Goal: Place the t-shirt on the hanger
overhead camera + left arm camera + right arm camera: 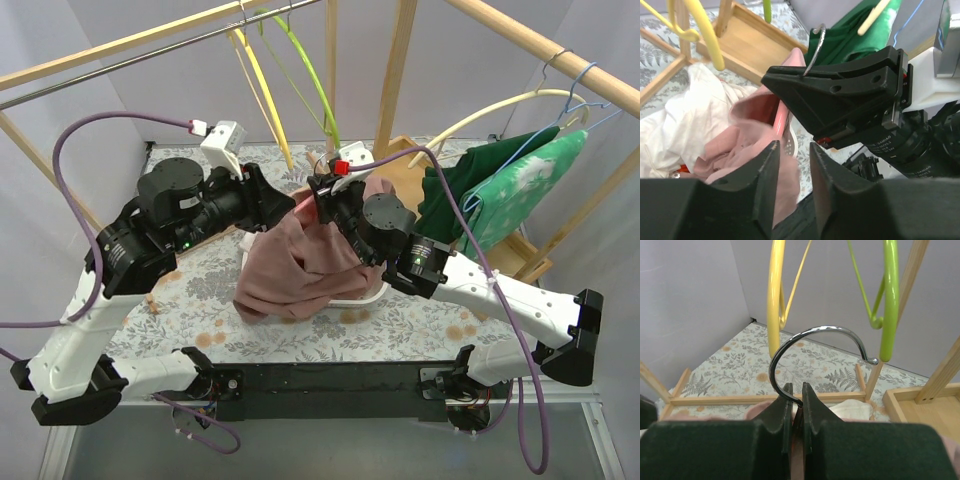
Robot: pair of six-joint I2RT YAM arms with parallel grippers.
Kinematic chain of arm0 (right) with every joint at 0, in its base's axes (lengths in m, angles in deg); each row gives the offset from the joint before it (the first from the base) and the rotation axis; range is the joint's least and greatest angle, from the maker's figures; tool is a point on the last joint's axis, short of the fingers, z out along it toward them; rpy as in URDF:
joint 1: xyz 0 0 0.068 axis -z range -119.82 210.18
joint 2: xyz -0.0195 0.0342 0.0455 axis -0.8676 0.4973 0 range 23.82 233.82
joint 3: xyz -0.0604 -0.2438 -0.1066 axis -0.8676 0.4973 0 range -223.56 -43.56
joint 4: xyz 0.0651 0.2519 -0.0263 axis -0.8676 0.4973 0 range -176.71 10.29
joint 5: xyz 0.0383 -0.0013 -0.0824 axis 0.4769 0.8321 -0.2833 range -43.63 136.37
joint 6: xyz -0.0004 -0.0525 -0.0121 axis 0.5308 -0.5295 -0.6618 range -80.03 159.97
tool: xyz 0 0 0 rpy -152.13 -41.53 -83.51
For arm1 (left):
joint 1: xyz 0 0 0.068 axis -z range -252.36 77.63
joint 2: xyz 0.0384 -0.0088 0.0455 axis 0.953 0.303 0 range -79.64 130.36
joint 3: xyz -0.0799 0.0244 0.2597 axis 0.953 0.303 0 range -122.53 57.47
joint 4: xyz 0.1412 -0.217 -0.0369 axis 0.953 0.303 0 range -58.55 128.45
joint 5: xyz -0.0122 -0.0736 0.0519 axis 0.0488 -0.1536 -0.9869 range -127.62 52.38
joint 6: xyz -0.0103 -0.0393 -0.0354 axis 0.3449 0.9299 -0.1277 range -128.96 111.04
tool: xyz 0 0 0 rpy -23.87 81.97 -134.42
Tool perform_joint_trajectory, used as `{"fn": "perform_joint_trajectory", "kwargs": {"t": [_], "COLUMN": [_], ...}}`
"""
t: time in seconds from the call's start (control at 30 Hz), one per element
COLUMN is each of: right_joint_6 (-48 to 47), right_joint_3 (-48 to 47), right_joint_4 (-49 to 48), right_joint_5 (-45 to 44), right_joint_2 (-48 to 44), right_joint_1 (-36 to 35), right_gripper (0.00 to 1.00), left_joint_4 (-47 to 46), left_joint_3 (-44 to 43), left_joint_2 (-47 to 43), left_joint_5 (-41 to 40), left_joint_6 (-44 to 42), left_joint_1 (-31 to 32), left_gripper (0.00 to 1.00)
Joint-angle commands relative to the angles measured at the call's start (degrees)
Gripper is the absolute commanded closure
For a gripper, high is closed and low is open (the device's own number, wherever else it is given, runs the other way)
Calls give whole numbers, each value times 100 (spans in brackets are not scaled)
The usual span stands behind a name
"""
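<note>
The pink t-shirt [300, 265] hangs in a bunched drape between my two grippers, above the floral table. The pink hanger [781, 120] shows as a thin pink bar going into the shirt's opening; its metal hook [815, 340] rises from my right gripper [794, 390]. The right gripper [322, 195] is shut on the base of the hook and holds it upright. My left gripper [794, 145] sits at the shirt's upper left edge [283, 205]. Its jaws stand a little apart, with pink cloth lying in the gap against the left finger.
A yellow hanger [262, 80] and a green hanger [310, 70] hang from the rail behind. A green shirt [500, 180] hangs on the wooden rack at right. A white cloth [670, 120] and a white perforated plastic piece [790, 145] lie under the shirt.
</note>
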Motion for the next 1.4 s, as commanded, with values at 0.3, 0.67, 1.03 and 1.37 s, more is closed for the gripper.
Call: {"fn": "perform_joint_trajectory", "kwargs": {"t": [0.3, 0.67, 1.03, 1.37], "right_joint_6": [453, 374, 400, 400], "right_joint_3": [49, -188, -346, -197], "right_joint_4": [298, 711, 914, 1072], "right_joint_5": [369, 545, 668, 826], "right_joint_2": [-691, -577, -427, -480], "right_joint_1": [-10, -10, -1, -19], "right_gripper": [99, 99, 99, 68], "left_joint_4": [787, 1333, 868, -178], "left_joint_3": [-242, 636, 1558, 2578], "left_joint_2": [-217, -808, -658, -1448], "left_joint_5": [62, 1177, 1047, 317], "left_joint_6": [-595, -1035, -1035, -745], "left_joint_1": [-1, -1, -1, -1], "left_gripper": [38, 40, 46, 100]}}
